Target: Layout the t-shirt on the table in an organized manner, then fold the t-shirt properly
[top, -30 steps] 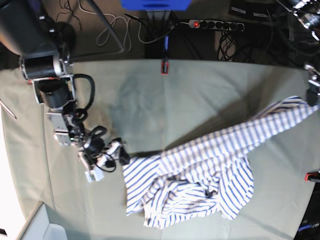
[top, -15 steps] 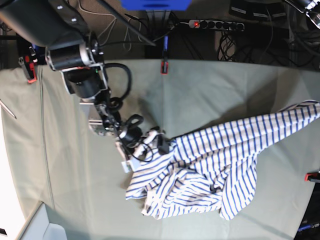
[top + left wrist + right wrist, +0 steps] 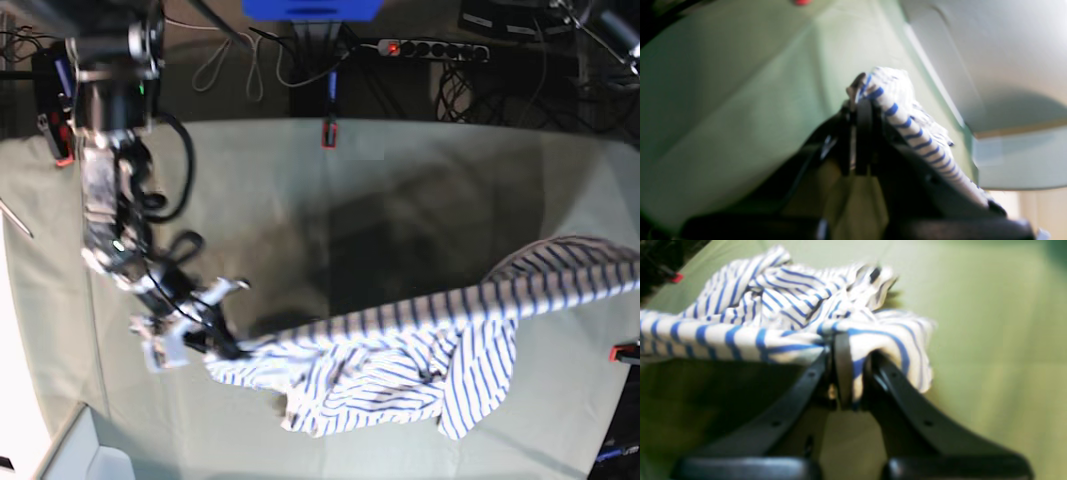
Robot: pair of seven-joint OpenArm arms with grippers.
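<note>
**T-shirt stretched between two claws over the table**

T-shirt (image 3: 400, 355) spans the near half of the table (image 3: 300, 200), its bulk bunched on the cloth and one striped band rising toward the table's edge. The right claw (image 3: 853, 373) is clamped on a striped fold at the other end of that band. The left claw (image 3: 862, 110) is pinched tight on another striped edge, lifted above the table. No readable writing or label shows; both wrist views are blurred.
</note>
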